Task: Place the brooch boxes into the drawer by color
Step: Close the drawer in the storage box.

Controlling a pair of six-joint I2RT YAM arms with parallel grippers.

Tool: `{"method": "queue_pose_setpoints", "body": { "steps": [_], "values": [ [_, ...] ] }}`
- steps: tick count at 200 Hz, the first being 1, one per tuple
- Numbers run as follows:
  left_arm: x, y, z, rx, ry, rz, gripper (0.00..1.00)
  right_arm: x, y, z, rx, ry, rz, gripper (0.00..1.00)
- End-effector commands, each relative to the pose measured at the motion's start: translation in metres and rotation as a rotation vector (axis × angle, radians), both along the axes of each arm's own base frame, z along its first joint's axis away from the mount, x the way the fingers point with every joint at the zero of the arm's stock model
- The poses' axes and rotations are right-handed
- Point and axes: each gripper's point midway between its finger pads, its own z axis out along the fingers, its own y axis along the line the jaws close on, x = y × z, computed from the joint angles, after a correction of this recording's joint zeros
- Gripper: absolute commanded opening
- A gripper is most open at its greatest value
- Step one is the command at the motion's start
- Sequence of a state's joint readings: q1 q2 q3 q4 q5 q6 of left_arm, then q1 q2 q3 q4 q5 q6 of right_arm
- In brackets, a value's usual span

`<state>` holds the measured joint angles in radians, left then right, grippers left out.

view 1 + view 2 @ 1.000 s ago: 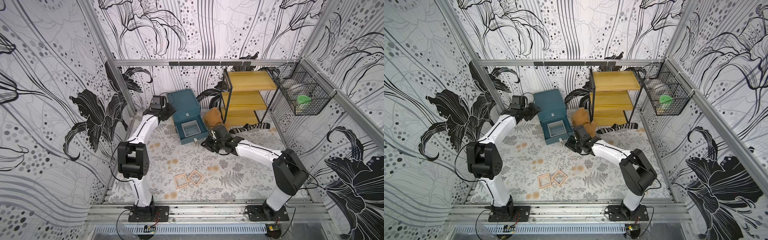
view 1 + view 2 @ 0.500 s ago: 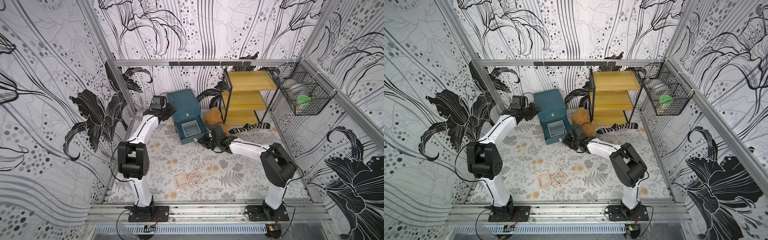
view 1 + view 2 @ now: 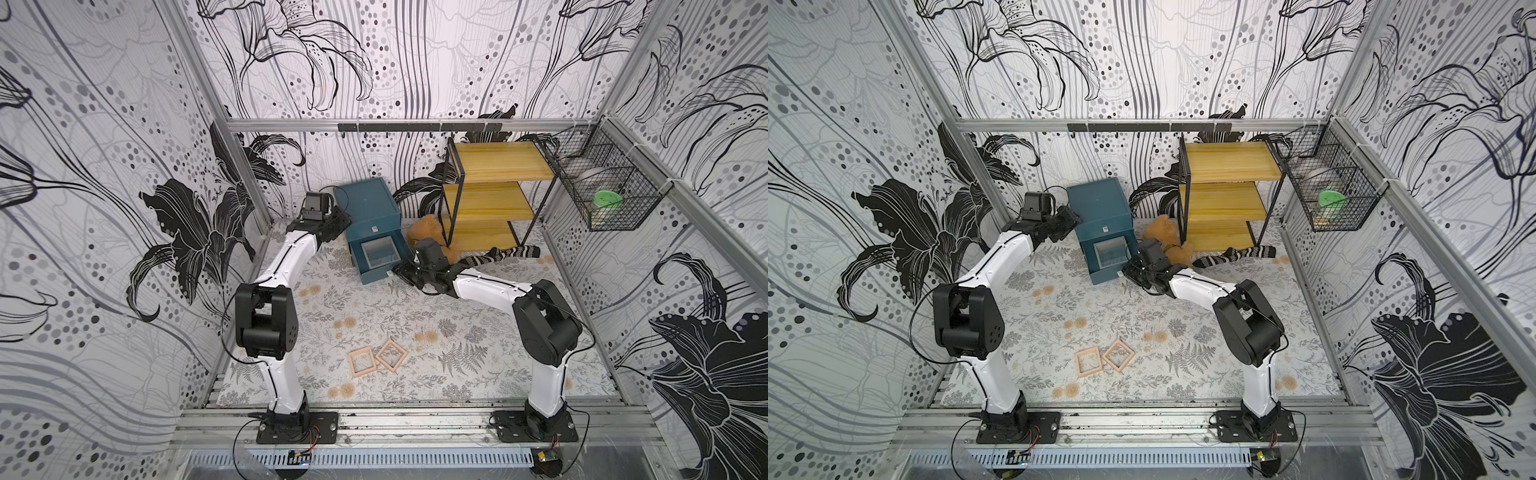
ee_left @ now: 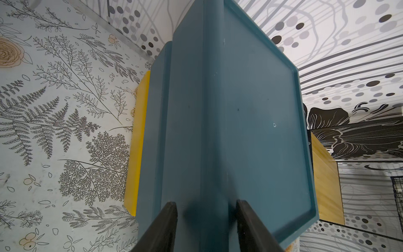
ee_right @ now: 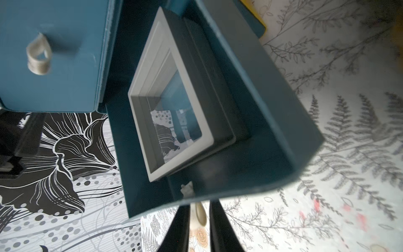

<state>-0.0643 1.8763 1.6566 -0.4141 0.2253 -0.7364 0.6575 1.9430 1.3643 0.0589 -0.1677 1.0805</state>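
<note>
Left end effector [image 4: 206, 203]: half open, right end effector [image 5: 200, 206]: nearly shut.

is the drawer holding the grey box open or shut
Open: the drawer juts out from the teal chest, the grey brooch box lying exposed inside.

White arm links [image 3: 291, 257], black joints [image 3: 266, 320]

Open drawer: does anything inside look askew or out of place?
Slightly. The pale grey box lies offset on the darker box beneath it, not squared up, shifted toward one side of the drawer. Nothing looks spilled or damaged.
</note>
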Motion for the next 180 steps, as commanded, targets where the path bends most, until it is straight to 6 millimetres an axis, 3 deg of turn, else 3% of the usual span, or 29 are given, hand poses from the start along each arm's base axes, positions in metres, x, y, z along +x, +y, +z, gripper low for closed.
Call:
{"method": "queue_pose_setpoints", "body": {
  "steps": [1, 124, 180],
  "values": [
    [-0.007, 0.001, -0.007, -0.001, 0.024, -0.003, 0.48, 0.020, -0.001, 0.008, 0.001, -0.033, -0.033, 0.21],
    [-0.012, 0.000, -0.003, -0.011, 0.019, -0.007, 0.48, 0.087, 0.031, 0.009, 0.065, -0.020, -0.077, 0.20],
    [-0.015, -0.001, -0.007, -0.016, 0.029, -0.011, 0.48, 0.105, 0.038, 0.006, 0.105, -0.015, -0.118, 0.20]
  ]
}}
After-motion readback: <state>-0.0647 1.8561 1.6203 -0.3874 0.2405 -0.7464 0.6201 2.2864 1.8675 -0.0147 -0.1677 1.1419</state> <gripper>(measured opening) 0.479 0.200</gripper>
